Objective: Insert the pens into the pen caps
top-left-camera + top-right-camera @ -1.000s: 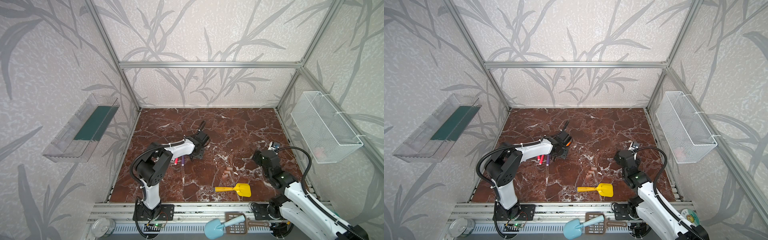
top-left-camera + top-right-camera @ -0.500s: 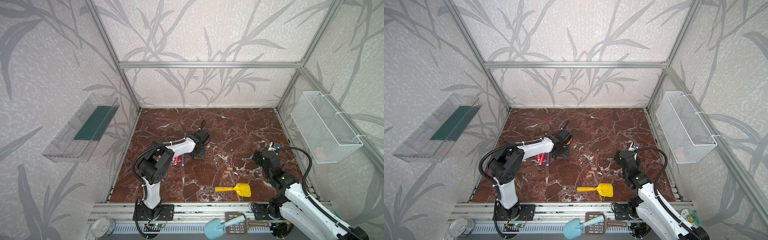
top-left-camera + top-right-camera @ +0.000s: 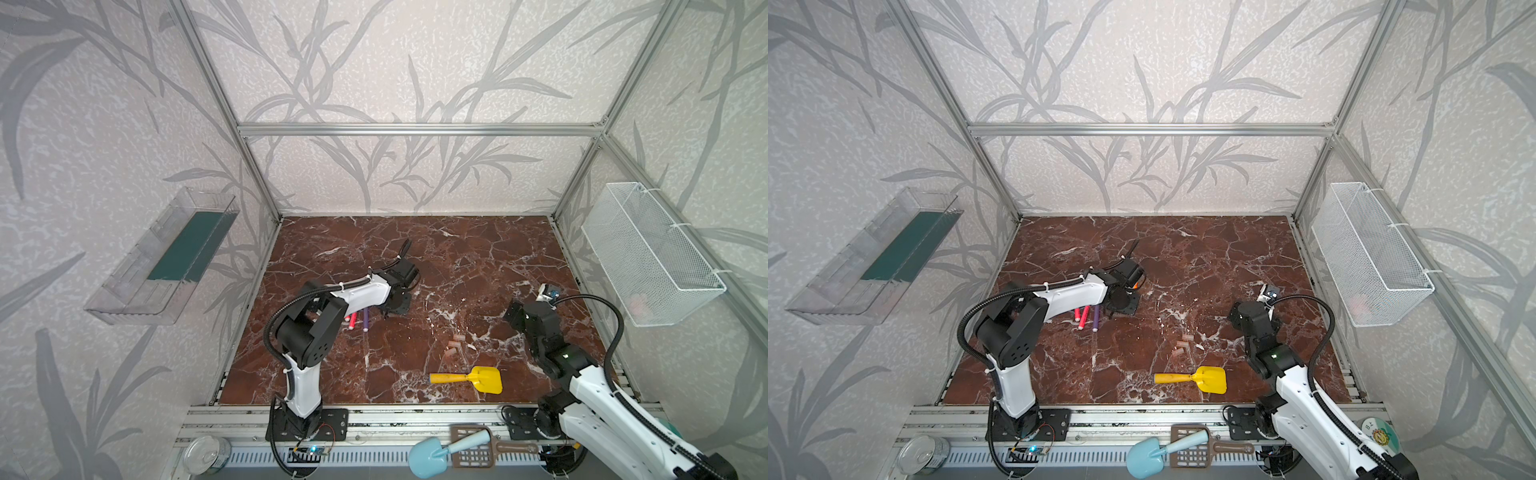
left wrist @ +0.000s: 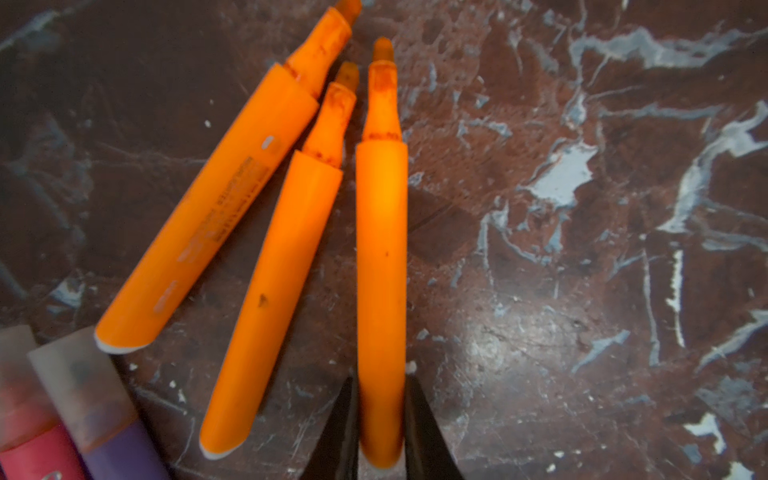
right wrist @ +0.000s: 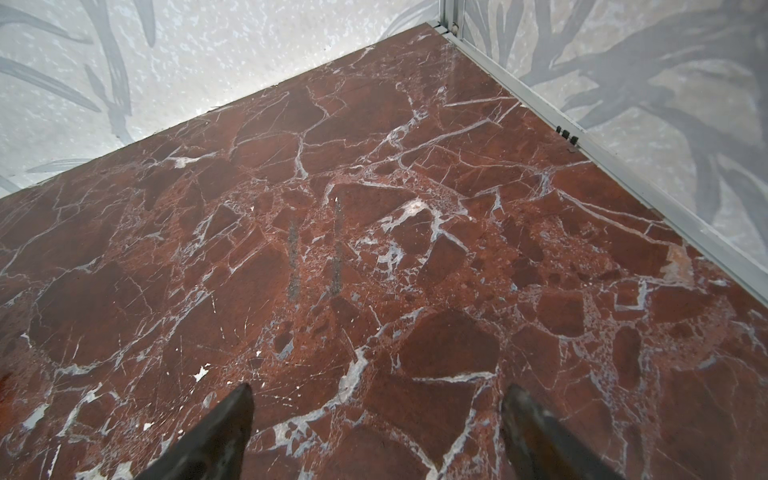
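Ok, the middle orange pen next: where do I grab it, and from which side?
I'd take the middle orange pen by its rear barrel, from straight above, jaws across its width. It lies flat on the marble, and its gaps to the outer orange pen and the held orange pen widen toward the tails. That leaves the tip free for capping.
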Controlling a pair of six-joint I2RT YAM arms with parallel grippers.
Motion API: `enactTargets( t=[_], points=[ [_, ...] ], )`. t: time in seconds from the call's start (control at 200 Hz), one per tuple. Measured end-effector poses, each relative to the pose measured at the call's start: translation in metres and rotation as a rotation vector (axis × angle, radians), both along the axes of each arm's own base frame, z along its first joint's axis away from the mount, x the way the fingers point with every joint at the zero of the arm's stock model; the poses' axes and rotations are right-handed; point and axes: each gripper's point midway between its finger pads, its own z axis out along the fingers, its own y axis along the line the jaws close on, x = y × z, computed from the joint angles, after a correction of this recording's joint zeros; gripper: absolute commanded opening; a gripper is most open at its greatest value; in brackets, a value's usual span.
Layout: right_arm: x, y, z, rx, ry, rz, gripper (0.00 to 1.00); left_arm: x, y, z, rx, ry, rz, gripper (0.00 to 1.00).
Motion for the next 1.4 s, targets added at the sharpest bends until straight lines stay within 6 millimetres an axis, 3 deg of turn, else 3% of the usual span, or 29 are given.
enactTargets(
  t=[0.28,0.385,0.55,0.67,0.77,0.865,1.02,1.15,1.279,1.399],
  points=[
    [0.000,0.001,0.000,0.005,-0.001,0.004,0.91,-0.006,-0.001,0.001,-0.025,0.006,-0.008,0.14],
    [-0.001,0.013,-0.001,0.083,0.002,0.043,0.90,-0.017,-0.001,0.006,-0.038,-0.003,-0.027,0.13],
    [0.006,0.067,-0.006,0.332,-0.012,0.195,0.90,-0.034,-0.018,0.036,-0.144,-0.073,-0.099,0.10],
    [0.003,0.131,-0.012,0.436,0.028,0.354,0.89,-0.046,-0.034,0.062,-0.240,-0.140,-0.157,0.09],
    [-0.001,0.182,-0.010,0.484,0.057,0.471,0.82,-0.061,-0.042,0.078,-0.302,-0.189,-0.206,0.09],
    [0.010,0.217,-0.002,0.543,0.053,0.523,0.77,-0.072,-0.047,0.090,-0.352,-0.225,-0.240,0.09],
    [0.030,0.251,0.010,0.618,0.032,0.559,0.74,-0.079,-0.051,0.103,-0.403,-0.269,-0.264,0.09],
    [0.034,0.270,0.016,0.650,0.025,0.592,0.74,-0.079,-0.054,0.108,-0.421,-0.283,-0.270,0.09],
    [0.032,0.282,0.024,0.666,0.010,0.620,0.73,-0.079,-0.055,0.109,-0.428,-0.285,-0.274,0.09],
    [0.034,0.287,0.030,0.671,0.001,0.629,0.65,-0.081,-0.059,0.110,-0.445,-0.281,-0.284,0.09]
  ],
)
